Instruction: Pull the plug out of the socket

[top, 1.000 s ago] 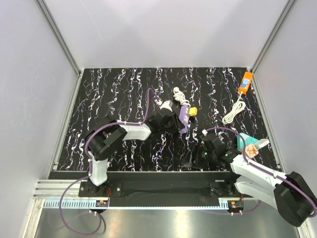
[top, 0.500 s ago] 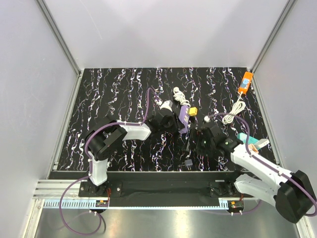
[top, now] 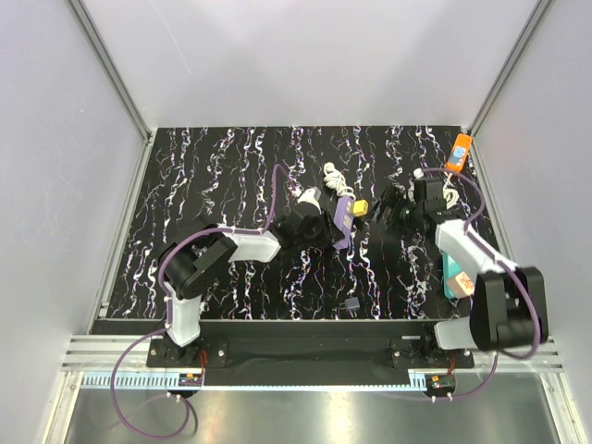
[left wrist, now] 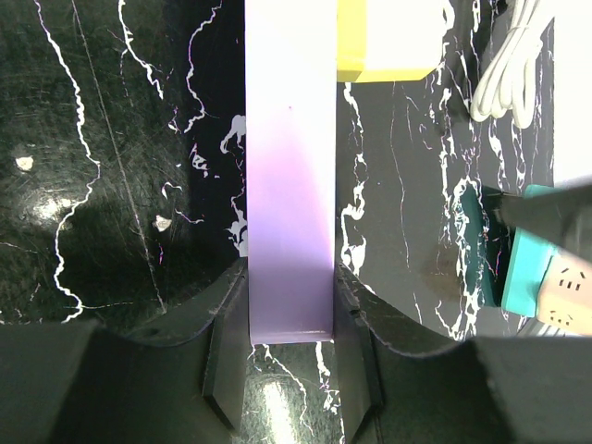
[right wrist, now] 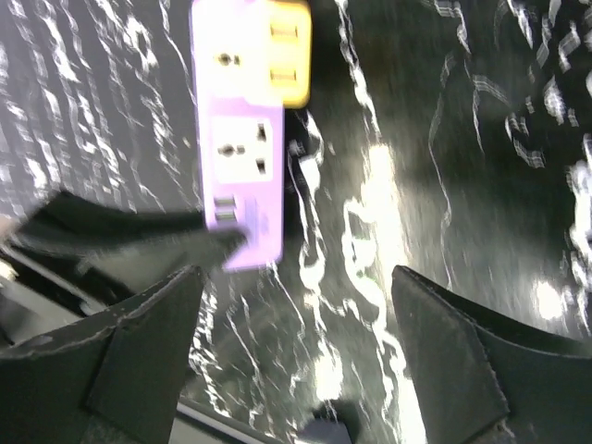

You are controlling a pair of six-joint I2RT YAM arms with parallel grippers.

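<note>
The purple socket strip (top: 344, 220) lies mid-table, and my left gripper (top: 326, 228) is shut on its near end. In the left wrist view both fingers press the sides of the strip (left wrist: 289, 203), and my left gripper (left wrist: 289, 370) sits just behind its end. A yellow plug (top: 361, 208) sits in the strip's far end (left wrist: 384, 42). My right gripper (top: 390, 208) hovers just right of the yellow plug, open and empty. The blurred right wrist view looks down on the strip (right wrist: 236, 139) and the yellow plug (right wrist: 289, 51), both ahead of my right gripper (right wrist: 296, 370).
A small dark piece (top: 351, 304) lies loose near the front edge. A teal power strip (top: 453, 277) lies at the right, beside the right arm. An orange device (top: 458, 153) sits at the back right, and a coiled white cable (top: 335, 176) lies behind the purple strip.
My right arm swung from the front edge toward the back, up beside the yellow plug. Its jaws opened and left the small dark piece on the table. The left gripper kept its grip.
</note>
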